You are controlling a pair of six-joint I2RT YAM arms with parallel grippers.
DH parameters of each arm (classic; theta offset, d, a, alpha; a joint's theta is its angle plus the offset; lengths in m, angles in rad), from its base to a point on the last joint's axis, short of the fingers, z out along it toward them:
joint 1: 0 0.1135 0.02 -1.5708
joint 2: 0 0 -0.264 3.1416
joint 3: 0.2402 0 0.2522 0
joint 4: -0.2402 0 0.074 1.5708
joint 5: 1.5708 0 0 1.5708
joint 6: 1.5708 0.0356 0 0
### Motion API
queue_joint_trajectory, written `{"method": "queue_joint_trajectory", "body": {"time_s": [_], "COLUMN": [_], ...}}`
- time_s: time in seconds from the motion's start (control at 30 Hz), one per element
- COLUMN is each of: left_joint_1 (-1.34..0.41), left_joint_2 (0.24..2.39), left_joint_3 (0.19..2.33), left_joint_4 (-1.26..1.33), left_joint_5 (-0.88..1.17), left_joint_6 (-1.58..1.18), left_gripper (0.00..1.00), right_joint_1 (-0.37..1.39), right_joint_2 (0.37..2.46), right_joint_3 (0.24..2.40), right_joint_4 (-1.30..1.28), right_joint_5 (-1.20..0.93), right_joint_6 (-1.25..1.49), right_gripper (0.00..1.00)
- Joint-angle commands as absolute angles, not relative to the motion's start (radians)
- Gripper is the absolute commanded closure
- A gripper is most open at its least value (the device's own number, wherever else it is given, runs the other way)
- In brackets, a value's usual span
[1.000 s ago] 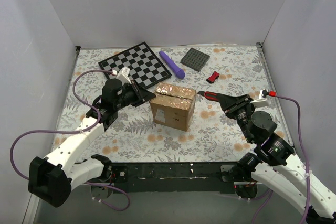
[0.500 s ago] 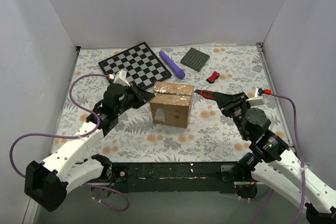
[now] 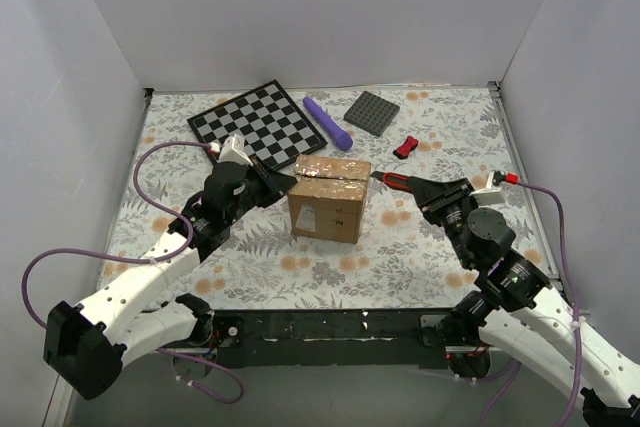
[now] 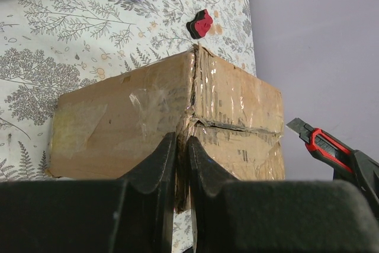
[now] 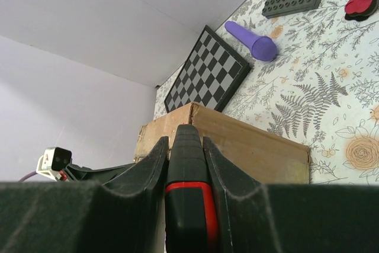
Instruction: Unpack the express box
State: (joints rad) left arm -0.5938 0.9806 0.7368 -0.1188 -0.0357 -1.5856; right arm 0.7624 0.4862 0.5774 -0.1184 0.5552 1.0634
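We have the express box (image 3: pixel 329 197) standing upright between our two sets of fingers, its taped flaps not yet cut. Our left gripper (image 4: pixel 181 146) is closed to a sliver and pressed against the box's nearest top edge, where the tape folds over; we cannot tell whether it nips any tape. Our right gripper (image 5: pixel 186 146) is clamped around the utility knife (image 3: pixel 400 182), with the box just beyond its fingertips. The blade (image 4: pixel 295 125) hovers just short of the box's far top edge. We judge this to be the cutting step. Next the blade must meet the tape seam (image 4: pixel 194 87) and run along it, shallow, towards the bracing left fingers.
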Motion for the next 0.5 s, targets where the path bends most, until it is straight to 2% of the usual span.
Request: {"method": "queue_joint_trajectory", "body": {"time_s": [0.0, 0.47], "left_joint_1": [-0.601, -0.6], "left_joint_2": [0.962, 0.936], "left_joint_3": [0.765, 0.744], "left_joint_4": [-0.133, -0.147], "left_joint_5": [-0.086, -0.092], "left_joint_6": [-1.578, -1.577], "left_gripper": [1.0, 1.0], "right_joint_1": [0.764, 0.764], "right_joint_2": [0.454, 0.483], "right_joint_3": [0.569, 0.546], "right_joint_4": [-0.091, -0.04], "right_joint_5": [0.607, 0.6], "right_joint_6": [1.095, 1.106], "right_gripper": [0.99, 0.99]}}
